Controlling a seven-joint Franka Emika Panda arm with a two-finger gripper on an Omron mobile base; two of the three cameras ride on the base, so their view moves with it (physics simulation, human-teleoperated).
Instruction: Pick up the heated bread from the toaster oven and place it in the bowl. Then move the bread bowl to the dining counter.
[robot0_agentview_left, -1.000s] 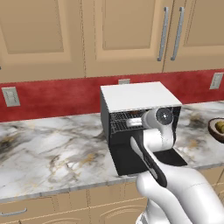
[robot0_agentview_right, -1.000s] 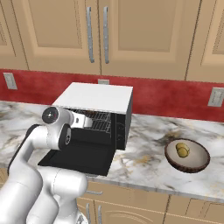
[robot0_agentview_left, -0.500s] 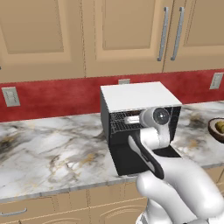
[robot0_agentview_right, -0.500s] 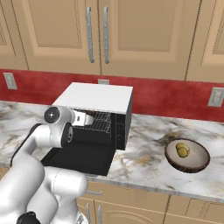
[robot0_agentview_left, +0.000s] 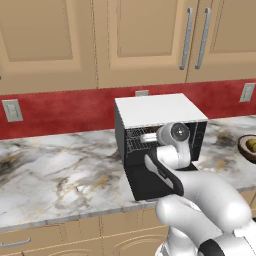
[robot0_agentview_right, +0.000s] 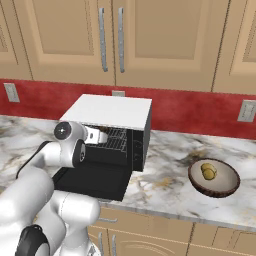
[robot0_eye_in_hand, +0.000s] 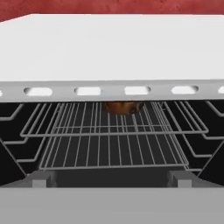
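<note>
Reaching toward the open toaster oven (robot0_agentview_left: 157, 111), the white robot arm (robot0_agentview_left: 200, 195) holds its hand level at the mouth of the black box, just above the dropped door (robot0_agentview_right: 95, 180); the gripper (robot0_agentview_right: 100, 136) points into the cavity at rack height, and the fingers themselves are too small and too hidden behind the wrist to judge by sight, though the jaws stand wide apart with nothing between them; the wire rack (robot0_eye_in_hand: 113, 144) spreads across the hand view under the oven's flat white top, and at its far end, close under the upper lip of the opening, sits the heated bread (robot0_eye_in_hand: 122, 107), a small brown lump only partly visible; nothing touches the roll, which lies well back from the hand; the oven stands on a marble counter (robot0_agentview_left: 60, 175) backed by a red wall (robot0_agentview_left: 65, 107) and tan wooden cabinets (robot0_agentview_right: 165, 40); to the oven's right on the same counter, well apart from it, rests the bowl (robot0_agentview_right: 214, 178), round, shallow and dark brown, with two small yellowish pieces inside it; its edge also shows at the far right of the left base view.
</note>
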